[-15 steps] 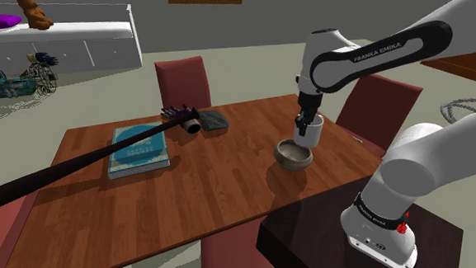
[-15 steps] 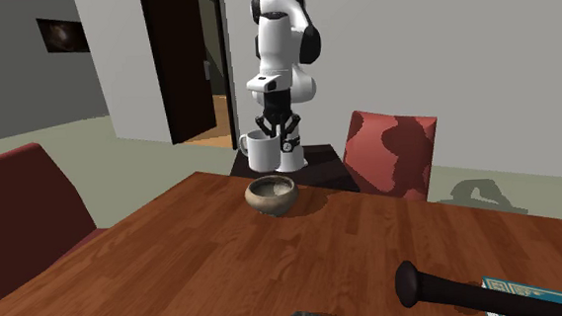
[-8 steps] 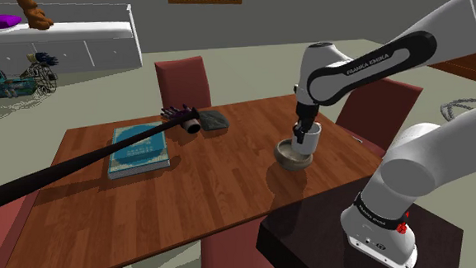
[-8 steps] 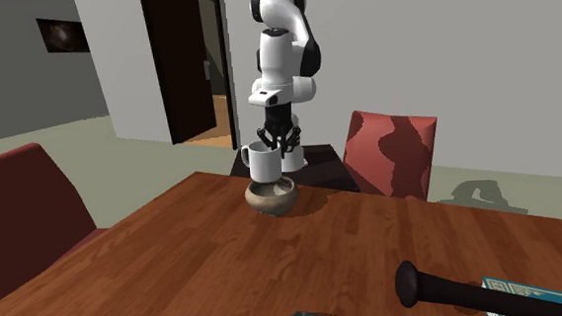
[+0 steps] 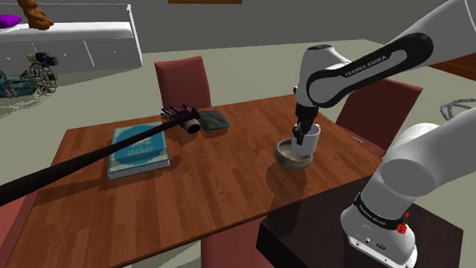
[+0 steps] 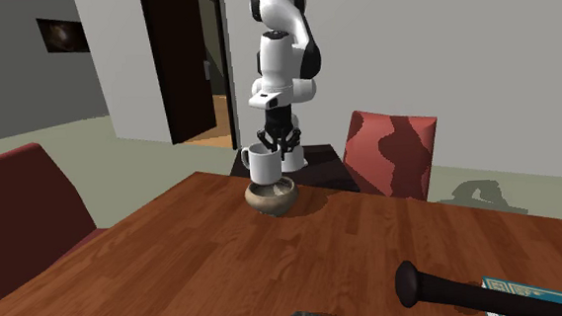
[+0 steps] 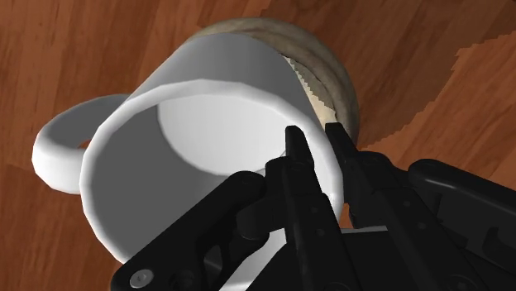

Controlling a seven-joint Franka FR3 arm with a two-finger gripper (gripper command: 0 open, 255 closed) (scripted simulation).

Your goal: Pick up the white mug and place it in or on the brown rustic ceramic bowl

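Note:
The white mug (image 5: 308, 138) (image 6: 263, 165) (image 7: 198, 99) is held upright with its base just over the brown bowl's rim near the wooden table's (image 5: 222, 183) edge by the stand. My black gripper (image 5: 300, 130) (image 6: 277, 147) (image 7: 318, 140) comes down from above, shut on the mug's rim, one finger inside the wall and one outside. The handle sticks out toward the second exterior view's left. The mug hides most of the bowl's inside.
A black bat (image 5: 81, 165) (image 6: 494, 294) lies across the table over a teal book (image 5: 138, 148). A dark folded cloth (image 5: 213, 119) sits at the far edge. Red chairs (image 5: 184, 80) (image 6: 391, 156) stand around the table.
The gripper carried the mug down toward the bowl. In the last half second it barely moved.

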